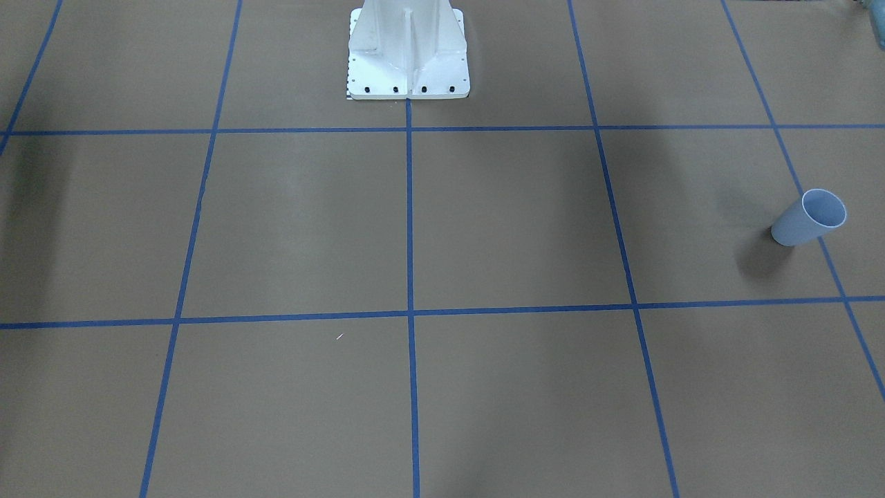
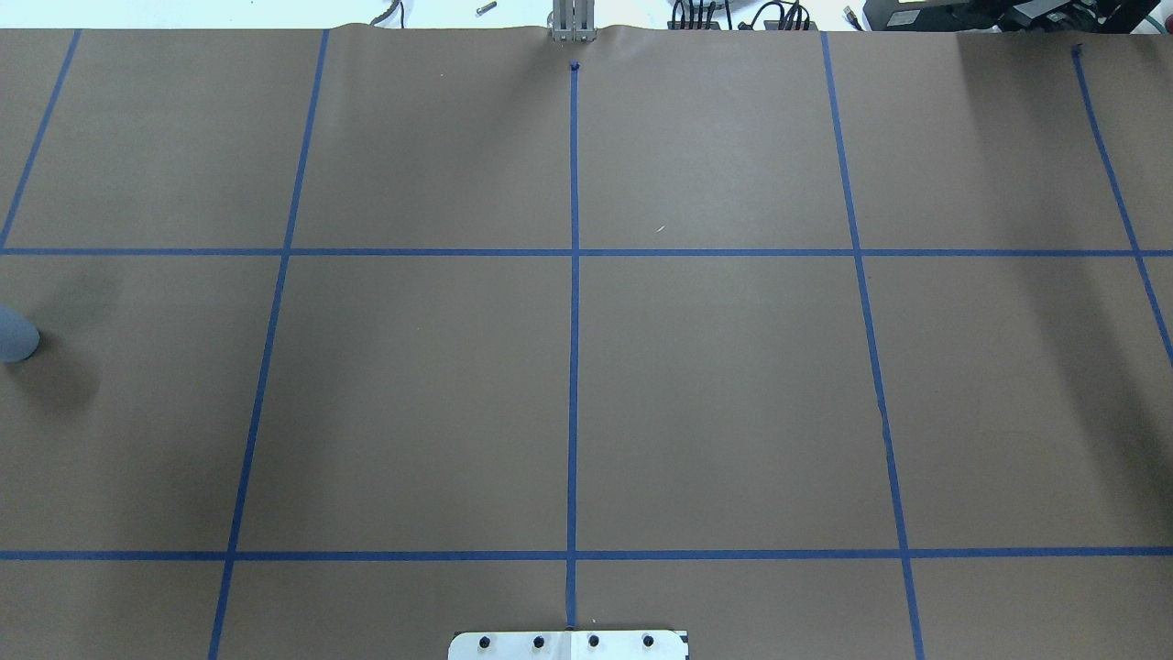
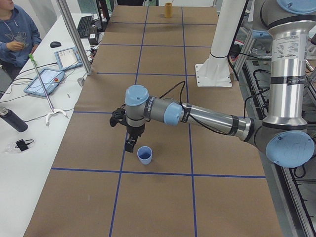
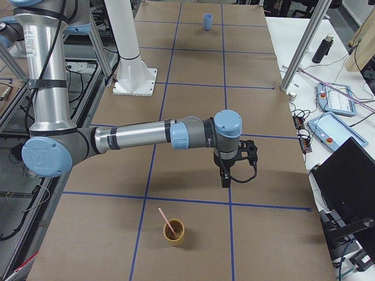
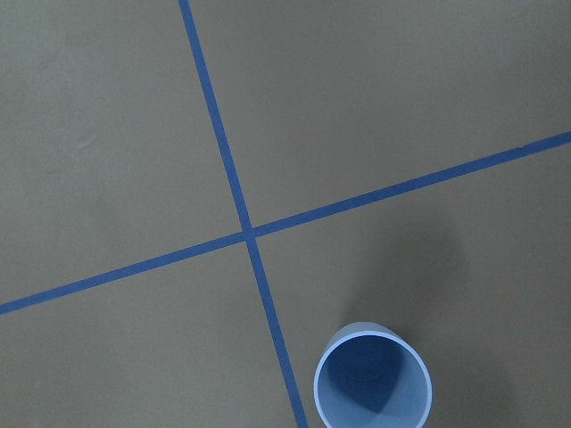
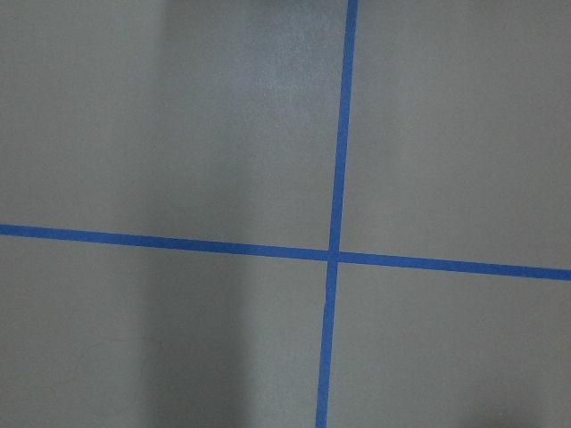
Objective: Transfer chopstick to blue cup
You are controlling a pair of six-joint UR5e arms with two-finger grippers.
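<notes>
- Overhead exterior: blue cup [image 2: 14,335] stands upright at the far left edge of the table [image 2: 715,385].
- left fingers [image 3: 129,145] hang well above the table, off to the cup's side; spread can't be told, no stick held.
- right fingers [image 4: 225,178]: spread can't be told either; the nearer arm.
- chopstick [image 4: 166,221] stands in a tan cup [image 4: 174,233] at the right end, outward and robot-ward of those fingers; axis steep, top leaning robot-ward.
</notes>
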